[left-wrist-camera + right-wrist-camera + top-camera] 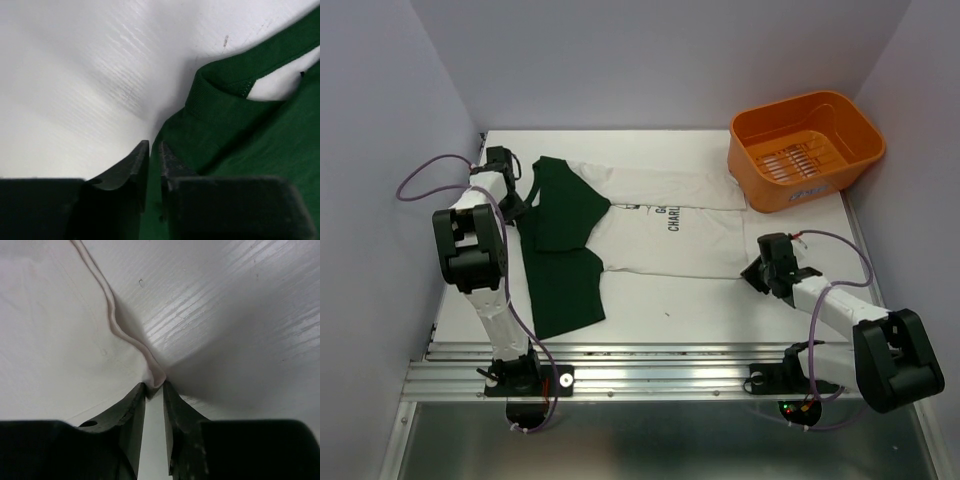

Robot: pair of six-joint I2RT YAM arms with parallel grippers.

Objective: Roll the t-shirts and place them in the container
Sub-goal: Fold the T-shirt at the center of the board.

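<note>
Item 1, left tool (154, 147): two dark fingers fill the bottom of the left wrist view, their tips a narrow slit apart. The tips sit at the edge of dark green cloth, just beside the ribbed collar (220, 90). Whether the cloth is pinched cannot be told.

Item 2, right tool (155, 386): dark fingers, tips close together, with a raised fold of white hem caught between them. The hem runs up and away from the tips as a ridge.

Item 3, t-shirt (650, 235): white body with dark green sleeves and collar, lying flat across the middle of the surface (720, 310). The collar end points to the left arm and the hem end to the right arm. Small dark lettering (670, 220) is printed near the centre of the white part. One green sleeve spreads toward the near edge.

Item 4, orange basket (770, 185): slotted floor, standing at the far right corner of the surface. Its near wall is just beside the far white edge of the t-shirt.

Item 5, metal rail (650, 370): runs along the near edge and carries both arm bases.
</note>
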